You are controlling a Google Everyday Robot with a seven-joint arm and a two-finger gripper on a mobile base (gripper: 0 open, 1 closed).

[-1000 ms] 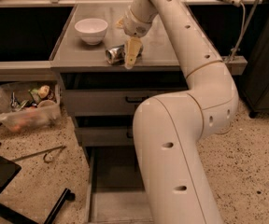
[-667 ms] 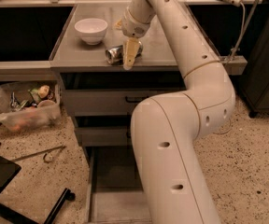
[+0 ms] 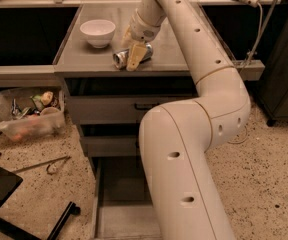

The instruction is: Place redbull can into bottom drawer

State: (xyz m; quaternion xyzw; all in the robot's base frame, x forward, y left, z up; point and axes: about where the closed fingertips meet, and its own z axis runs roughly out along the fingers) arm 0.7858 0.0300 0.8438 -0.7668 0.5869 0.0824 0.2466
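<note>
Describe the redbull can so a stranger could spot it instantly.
Start at the grey cabinet top. Near its front edge, the redbull can lies on its side at the end effector. Unlike the white bowl behind it, it's slim, shiny metal.

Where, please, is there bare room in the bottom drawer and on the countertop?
Bare: drawer floor left of the arm; countertop's front left corner. Crowded: the end effector at the can, right of the bowl.
</note>
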